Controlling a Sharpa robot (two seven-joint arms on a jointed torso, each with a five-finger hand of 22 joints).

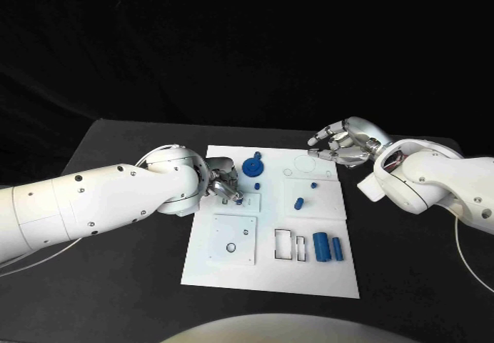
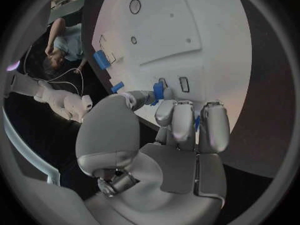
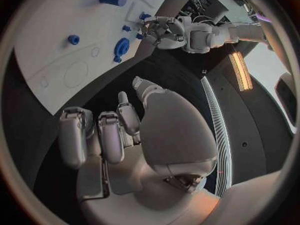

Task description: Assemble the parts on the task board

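My left hand hangs over the task board at its nine-o'clock edge, pinching a small blue part at the fingertips, well above the board. My right hand, holding nothing with fingers loosely curled, hovers off the one-o'clock corner. My left is nearer the slots.

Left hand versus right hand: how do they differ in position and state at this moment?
The left hand is well above the white board, fingers closed on a small blue piece; the right hand is raised at the board's far right corner, holding nothing. The left fingers are pinched together; the right fingers are loosely curled and apart. Both are silver hands on white arms.
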